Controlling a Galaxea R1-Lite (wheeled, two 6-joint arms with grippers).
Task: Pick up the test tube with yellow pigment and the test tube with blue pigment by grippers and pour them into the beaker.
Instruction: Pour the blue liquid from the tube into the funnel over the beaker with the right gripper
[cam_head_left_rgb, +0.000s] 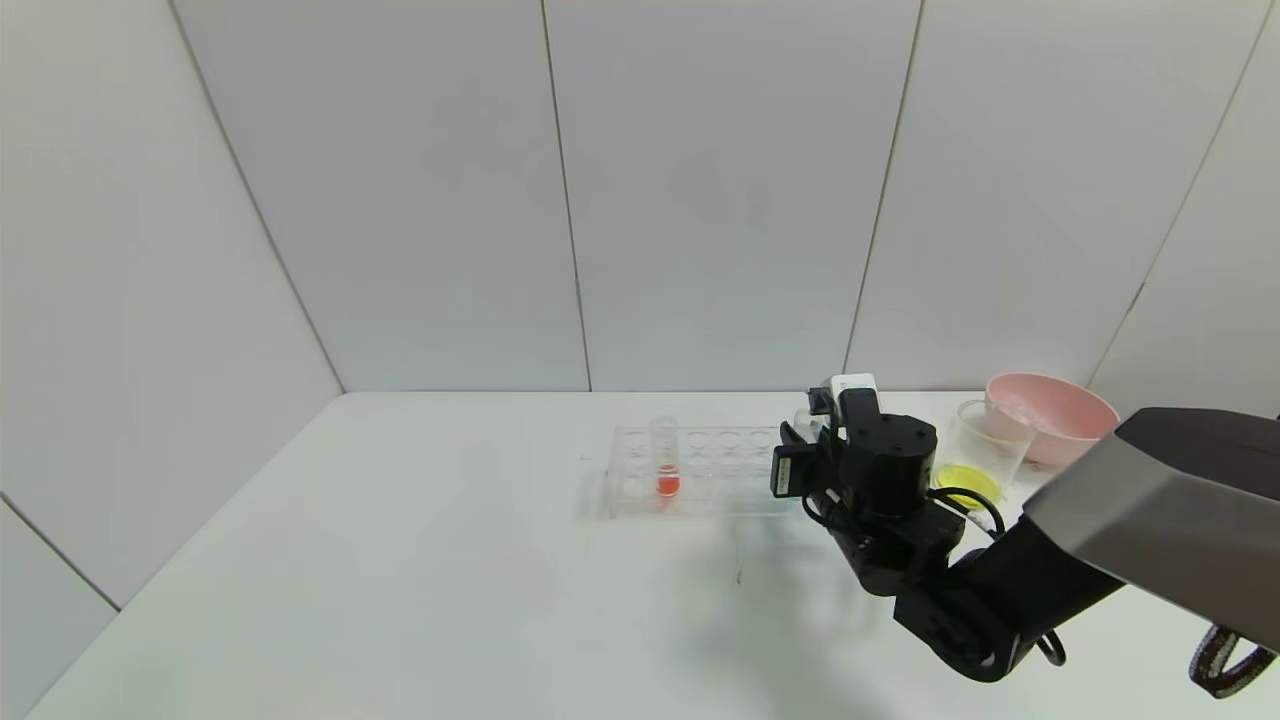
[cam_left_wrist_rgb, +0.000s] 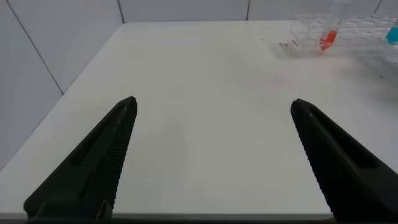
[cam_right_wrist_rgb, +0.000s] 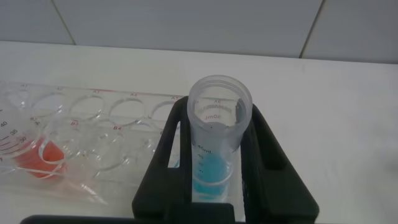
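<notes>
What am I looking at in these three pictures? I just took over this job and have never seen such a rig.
It is a two-armed robot at a white table. The wide picture comes from its head camera; the other two come from cameras on its wrists.

On the table lie a clear tube rack holding a tube with red-orange liquid, a clear beaker with yellow liquid in it, and a pink bowl.

The right gripper is at the rack's end nearest the beaker, its fingers shut on the test tube with blue pigment, which stands upright. The left gripper hangs open over bare table, away from the rack, holding nothing.
</notes>
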